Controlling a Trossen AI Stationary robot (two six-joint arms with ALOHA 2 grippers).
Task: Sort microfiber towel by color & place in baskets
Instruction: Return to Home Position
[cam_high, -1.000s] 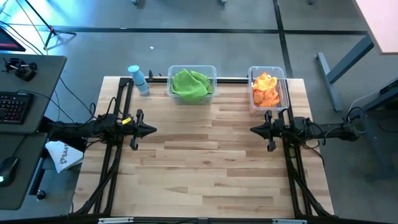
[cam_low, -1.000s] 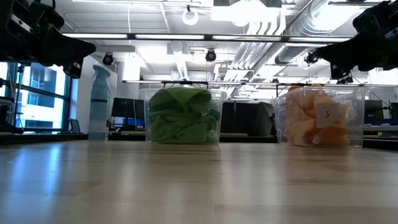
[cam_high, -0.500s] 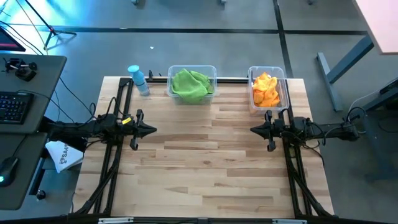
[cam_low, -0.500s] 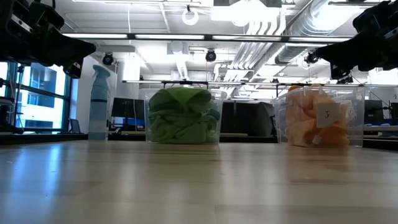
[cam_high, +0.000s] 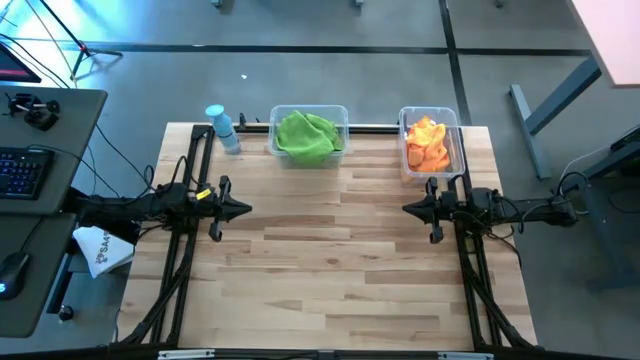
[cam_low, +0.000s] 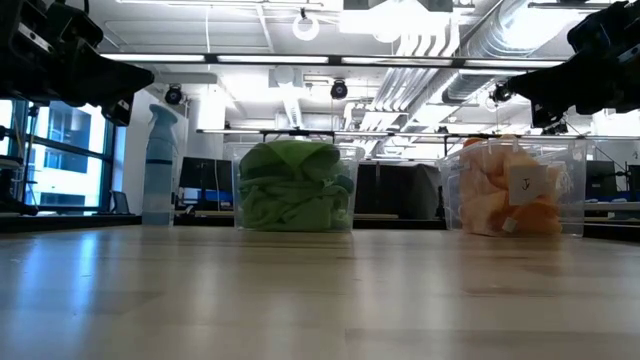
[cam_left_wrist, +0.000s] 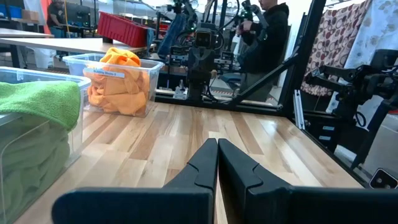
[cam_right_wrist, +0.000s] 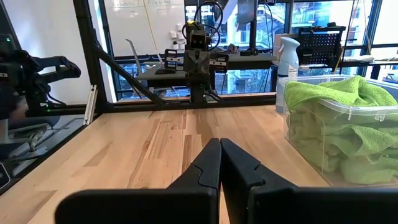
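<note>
Sorting looks done to me: green towels (cam_high: 306, 136) fill the wider bin (cam_high: 309, 108), orange towels (cam_high: 429, 146) the narrower bin (cam_high: 431, 110), and my left gripper (cam_high: 243, 209) and right gripper (cam_high: 408, 208), pinched closed and empty over opposite sides of the table (cam_high: 330, 280), are at rest.

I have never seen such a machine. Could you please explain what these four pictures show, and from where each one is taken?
It is a robot with two dark arms at a wooden table. One picture looks down from above, one looks level across the tabletop, and two come from cameras on the arms' wrists. The left gripper and right gripper hover over the table, facing each other, both shut and holding nothing. Along the back edge stand a wider basket of green towels, a narrower basket of orange towels, and a spray bottle.
</note>
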